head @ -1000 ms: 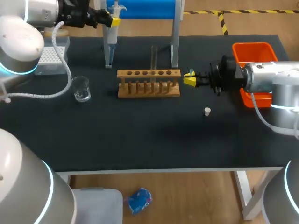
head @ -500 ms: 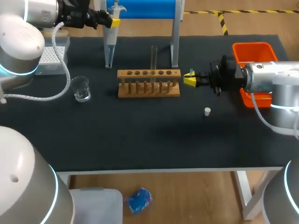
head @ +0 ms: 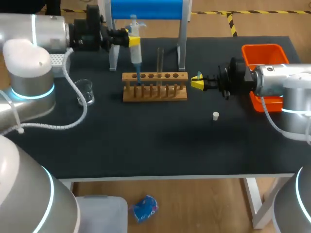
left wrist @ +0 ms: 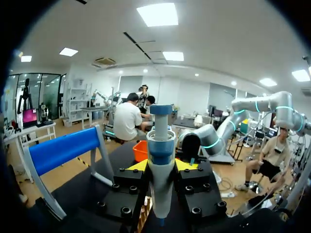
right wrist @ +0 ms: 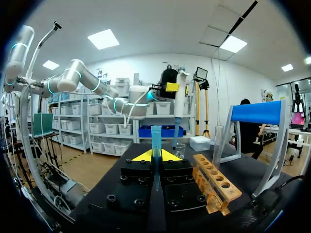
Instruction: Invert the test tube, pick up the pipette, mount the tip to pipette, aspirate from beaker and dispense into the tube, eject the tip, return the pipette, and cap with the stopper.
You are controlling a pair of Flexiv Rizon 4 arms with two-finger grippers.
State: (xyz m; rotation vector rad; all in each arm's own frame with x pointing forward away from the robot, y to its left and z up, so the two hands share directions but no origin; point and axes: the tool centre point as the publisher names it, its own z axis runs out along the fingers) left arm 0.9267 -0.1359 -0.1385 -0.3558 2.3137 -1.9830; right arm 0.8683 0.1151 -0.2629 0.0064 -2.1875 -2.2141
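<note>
The left gripper (head: 128,41) is clamped round the white-and-blue plastic pipette (head: 136,52), which hangs upright, plunger up, with its narrow nose down over the left end of the wooden tube rack (head: 154,92). The rack holds one clear glass test tube (head: 160,58), standing upright. Just beside the rack's other end, the right gripper (head: 197,81) pinches a slim blue conical pipette tip (right wrist: 155,138), wide mouth up. A clear glass beaker (head: 85,92), contents unclear, and a small white stopper (head: 215,115) sit on the black table (head: 146,145).
</note>
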